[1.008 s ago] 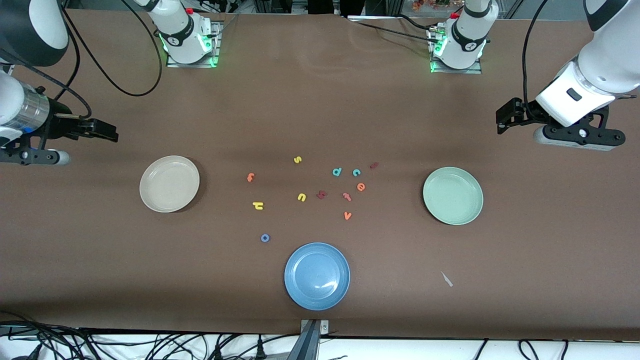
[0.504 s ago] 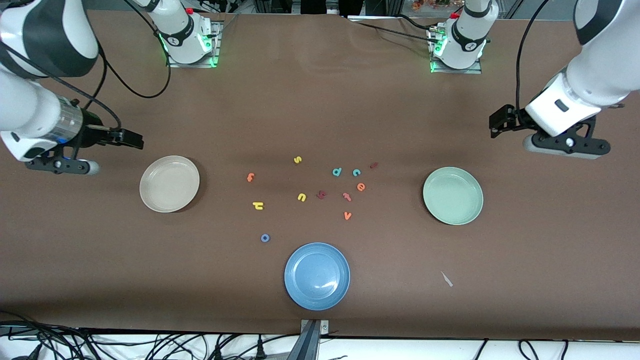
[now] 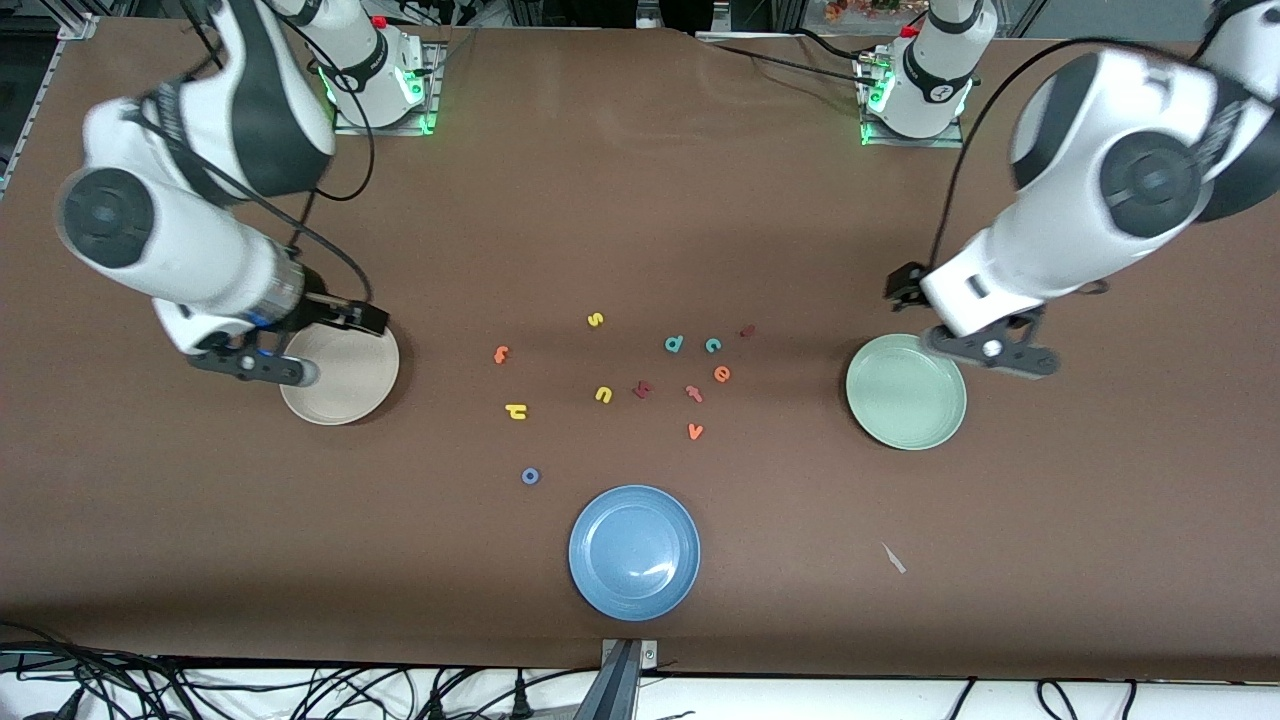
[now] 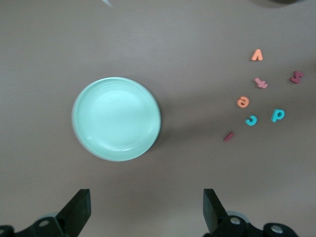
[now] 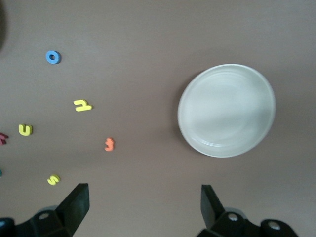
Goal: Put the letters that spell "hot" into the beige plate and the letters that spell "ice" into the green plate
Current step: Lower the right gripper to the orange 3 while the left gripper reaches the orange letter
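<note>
Front view: foam letters [image 3: 620, 385] s, d, c, e, u, v, h, o.

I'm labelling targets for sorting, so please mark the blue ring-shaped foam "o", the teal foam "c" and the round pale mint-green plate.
blue ring-shaped foam "o" [image 3: 530, 476], front view, on its ring.
teal foam "c" [image 3: 712, 345], front view, on its curved stroke.
round pale mint-green plate [image 4: 116, 118], left wrist view, on its bare floor.

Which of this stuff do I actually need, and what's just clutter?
Needed: yellow h, blue o, orange t, beige plate; maroon i, teal c, orange e, green plate.
Clutter: blue plate, yellow s, yellow u, teal d, orange v, redder hooked letter, chunky maroon letter, paper scrap.
</note>
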`<state>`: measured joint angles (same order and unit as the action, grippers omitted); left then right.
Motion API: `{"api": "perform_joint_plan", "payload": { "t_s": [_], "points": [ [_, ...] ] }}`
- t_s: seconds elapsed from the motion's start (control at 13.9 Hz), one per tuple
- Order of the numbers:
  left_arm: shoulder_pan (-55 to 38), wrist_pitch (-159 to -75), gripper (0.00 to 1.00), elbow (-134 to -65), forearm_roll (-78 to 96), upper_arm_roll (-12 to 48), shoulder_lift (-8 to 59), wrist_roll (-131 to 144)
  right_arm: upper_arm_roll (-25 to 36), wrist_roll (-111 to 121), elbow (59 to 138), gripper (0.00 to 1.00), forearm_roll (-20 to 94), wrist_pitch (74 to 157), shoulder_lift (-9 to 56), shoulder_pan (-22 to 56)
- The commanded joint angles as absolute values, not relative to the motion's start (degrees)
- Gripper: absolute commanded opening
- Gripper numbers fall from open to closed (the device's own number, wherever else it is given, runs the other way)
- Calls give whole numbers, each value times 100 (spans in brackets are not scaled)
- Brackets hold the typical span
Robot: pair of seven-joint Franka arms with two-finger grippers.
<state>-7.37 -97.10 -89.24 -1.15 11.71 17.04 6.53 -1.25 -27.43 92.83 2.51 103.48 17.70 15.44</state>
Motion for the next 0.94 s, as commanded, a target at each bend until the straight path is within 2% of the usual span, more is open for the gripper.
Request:
{"api": "perform_joint_plan", "payload": {
  "t_s": [0.0, 0.65, 0.72, 0.86],
  "points": [
    [-1018, -10158, 100, -8850, -325, 1178, 2029, 1517, -88, -3206, 9315, 100, 316, 10852, 2109, 1819],
    [-1889, -11758, 99, -8851, -307, 1178, 3339, 4313, -281, -4359, 11283, 100, 360, 14217, 2698, 2241],
    [-1933, -11908, 95, -8851, -334, 1178, 3479, 4489, -307, -4359, 11381, 100, 360, 14508, 2803, 2293],
    [-1942, -12145, 77, -8851, -325, 1178, 3682, 4535, -343, -4359, 11382, 100, 360, 14748, 3031, 2311]
  ]
}}
